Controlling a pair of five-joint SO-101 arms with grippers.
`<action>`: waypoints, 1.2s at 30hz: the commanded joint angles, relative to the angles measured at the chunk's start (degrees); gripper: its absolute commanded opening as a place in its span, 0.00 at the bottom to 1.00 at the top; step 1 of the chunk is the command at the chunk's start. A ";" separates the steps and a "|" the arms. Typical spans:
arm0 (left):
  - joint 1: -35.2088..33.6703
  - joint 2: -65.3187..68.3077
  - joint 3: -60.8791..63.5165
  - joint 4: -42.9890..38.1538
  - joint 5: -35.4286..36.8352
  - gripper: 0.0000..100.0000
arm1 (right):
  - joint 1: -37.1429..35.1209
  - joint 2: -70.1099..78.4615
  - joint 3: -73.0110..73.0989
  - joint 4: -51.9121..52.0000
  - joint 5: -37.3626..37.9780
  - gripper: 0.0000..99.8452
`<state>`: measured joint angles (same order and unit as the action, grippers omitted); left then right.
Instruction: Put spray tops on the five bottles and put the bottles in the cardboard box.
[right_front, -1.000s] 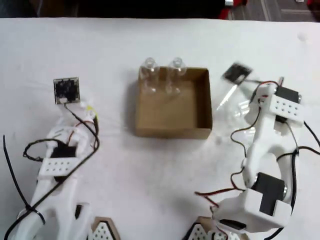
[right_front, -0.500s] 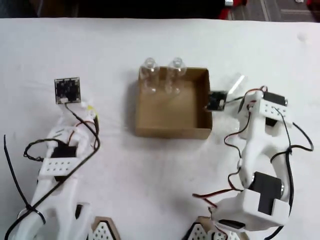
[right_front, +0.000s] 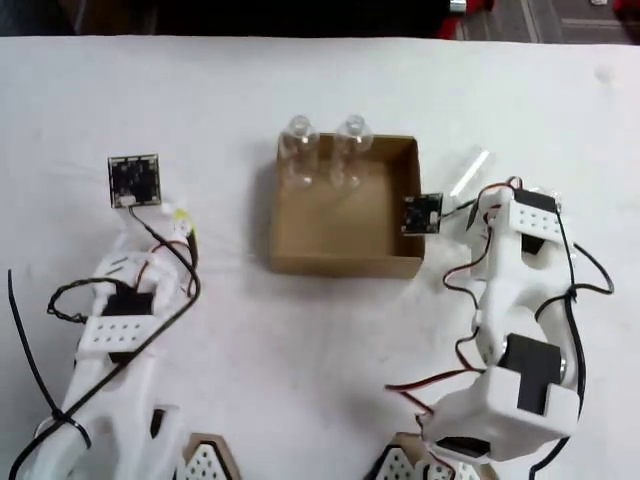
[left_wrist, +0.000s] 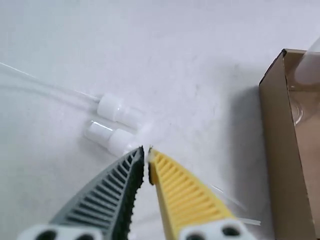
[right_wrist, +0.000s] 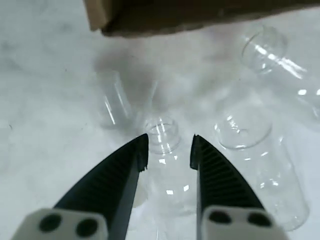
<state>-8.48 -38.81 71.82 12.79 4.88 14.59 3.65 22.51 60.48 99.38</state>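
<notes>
In the right wrist view my right gripper is open, its black fingers on either side of the neck of a clear bottle lying on the table. One more clear bottle lies beside it, and another lies near the cardboard box. The high view has the box at mid-table with two bottles standing at its far wall. My left gripper is shut, its tips just short of two white spray tops with thin tubes.
The right arm stands close against the box's right wall, its wrist board over the rim. The left arm sits at the near left. White cloth covers the table, with open room at the far side and between the arms.
The right arm has swung left toward the box and drawn nearer, its wrist board now at the box's right wall. The left arm has not moved.
</notes>
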 joint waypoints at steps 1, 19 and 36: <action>0.66 -0.66 -0.26 -1.58 -0.53 0.02 | -0.13 0.92 -0.62 -1.63 0.44 0.13; 1.19 -0.66 -0.18 -1.58 -0.62 0.02 | -0.13 0.66 0.09 -9.71 0.35 0.06; 1.27 -0.66 -0.18 -1.49 -0.62 0.02 | -4.35 -28.62 -0.18 -10.95 -31.82 0.06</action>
<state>-7.96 -38.81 71.82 12.62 4.88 13.36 -18.07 23.30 51.69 79.52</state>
